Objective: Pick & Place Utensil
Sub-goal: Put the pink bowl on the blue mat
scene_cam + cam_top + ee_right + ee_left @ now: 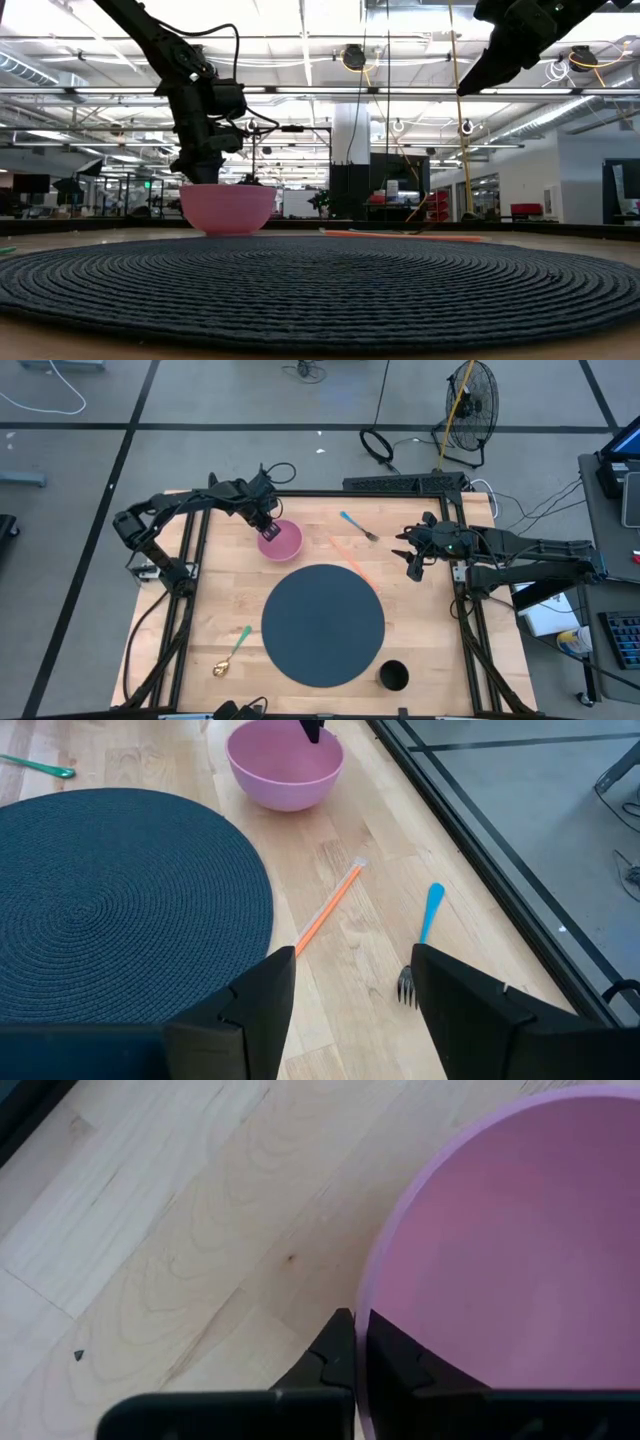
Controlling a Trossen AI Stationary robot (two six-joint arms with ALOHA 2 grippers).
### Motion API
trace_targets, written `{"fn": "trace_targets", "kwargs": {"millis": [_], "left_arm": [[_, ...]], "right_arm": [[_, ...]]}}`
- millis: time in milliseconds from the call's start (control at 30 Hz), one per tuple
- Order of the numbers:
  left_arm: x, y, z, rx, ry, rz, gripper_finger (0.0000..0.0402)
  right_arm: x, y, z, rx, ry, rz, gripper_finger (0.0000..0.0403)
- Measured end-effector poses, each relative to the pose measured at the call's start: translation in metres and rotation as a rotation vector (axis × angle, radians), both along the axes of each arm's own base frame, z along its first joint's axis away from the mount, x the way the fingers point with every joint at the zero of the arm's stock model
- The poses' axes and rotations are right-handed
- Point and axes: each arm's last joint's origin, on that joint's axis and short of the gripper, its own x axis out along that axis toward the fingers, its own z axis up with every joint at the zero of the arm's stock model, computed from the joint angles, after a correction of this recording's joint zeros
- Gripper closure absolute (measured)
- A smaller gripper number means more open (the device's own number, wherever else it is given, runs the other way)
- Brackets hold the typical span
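Observation:
A pink bowl [283, 541] stands upright on the wooden table, beyond the round dark placemat [323, 624]. My left gripper [268, 530] is shut on the bowl's rim at its far-left side. A fork with a blue handle [357, 526] and an orange straw [350, 562] lie to the right of the bowl. My right gripper [408, 555] is open and empty, raised above the table to the right of the fork [420, 940]. A spoon with a green handle [230, 652] lies near the front left. My left gripper pinches the bowl's rim [362, 1305], one finger [335, 1355] outside the wall and one [405, 1370] inside the bowl. The fingers come from above, pointing down. The bowl [228, 208] stays upright, its base at table level.
A black cup [393, 676] stands at the front, right of the placemat. The straw [328, 908] lies close to the placemat's far-right edge. A dark frame borders the table on the left, right and far sides.

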Motion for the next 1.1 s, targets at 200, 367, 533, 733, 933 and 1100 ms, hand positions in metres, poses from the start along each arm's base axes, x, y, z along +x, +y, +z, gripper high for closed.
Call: {"fn": "trace_targets", "kwargs": {"millis": [200,367,533,733,933,1100], "left_arm": [[0.000,0.000,0.000,0.000,0.000,0.000,0.0397],[0.000,-0.001,0.002,0.003,-0.005,-0.001,0.0397],[0.001,-0.010,0.016,0.013,-0.061,-0.029,0.0397],[0.003,-0.030,0.038,0.025,-0.136,-0.058,0.0397],[0.009,-0.060,0.053,0.014,-0.159,-0.107,0.0397],[0.022,-0.092,0.057,-0.003,-0.175,-0.186,0.0397]], "right_arm": [[0.000,0.000,0.000,0.000,0.000,0.000,0.0204],[0.000,0.000,0.000,0.000,0.000,0.000,0.0204],[0.000,0.000,0.000,-0.001,0.001,0.001,0.0204],[0.000,0.000,0.000,-0.002,0.001,0.002,0.0204],[0.000,0.000,0.000,-0.002,0.001,0.001,0.0204],[0.000,0.000,0.000,-0.007,0.003,0.005,0.0204]]}}
